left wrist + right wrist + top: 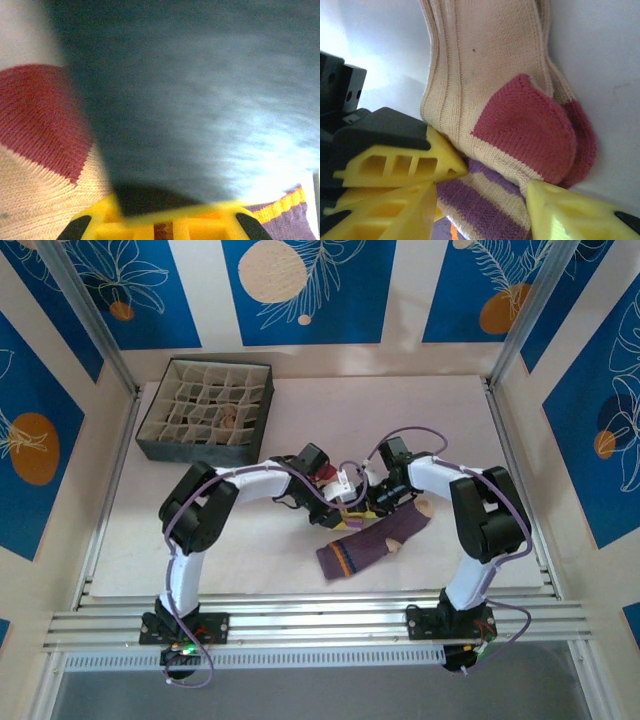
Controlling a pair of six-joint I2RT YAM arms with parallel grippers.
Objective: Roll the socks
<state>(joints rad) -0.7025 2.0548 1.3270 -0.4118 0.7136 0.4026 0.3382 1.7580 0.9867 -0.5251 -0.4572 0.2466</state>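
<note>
Cream sock (485, 75) lies between spread fingers of the right tool (482, 192).

Setting: a robot test cell in a lab, not a home. What you can check:

- Aluminium rails (320, 625) run along the near edge, behind the left gripper (355, 506) and right gripper (385, 502). Both arm bases (185, 625) are bolted to them.
- Bare aluminium posts (90, 320) rise beyond the grippers, out to either side.
- Panels (300, 290) printed blue with white leaves and orange discs wall the cell ahead of and beside the grippers.
- A plain white table (450, 420) lies under them.
- Loose purple cables (410, 435) loop over the arms.
</note>
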